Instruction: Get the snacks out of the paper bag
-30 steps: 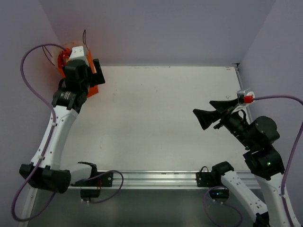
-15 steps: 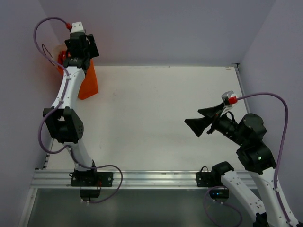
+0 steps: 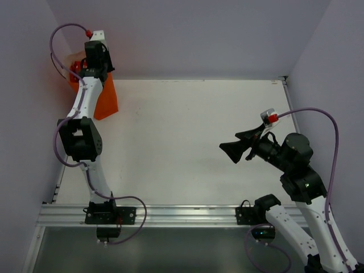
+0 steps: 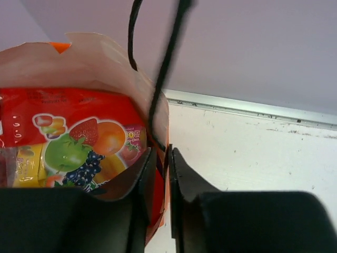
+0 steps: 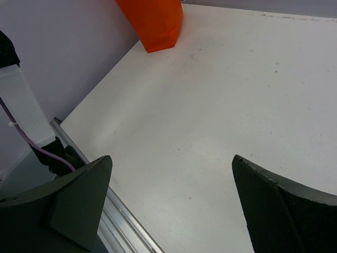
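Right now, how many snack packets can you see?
1: a red snack packet lies inside the paper bag, whose edge the left gripper pinches. More may be hidden under it.

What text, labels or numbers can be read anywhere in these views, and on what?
red snack packet: small print along its top band and a yellow mark on a pink patch beside the fruit picture, all too blurred to read.
paper bag: no print visible on it.
Nothing else in any view carries legible text.
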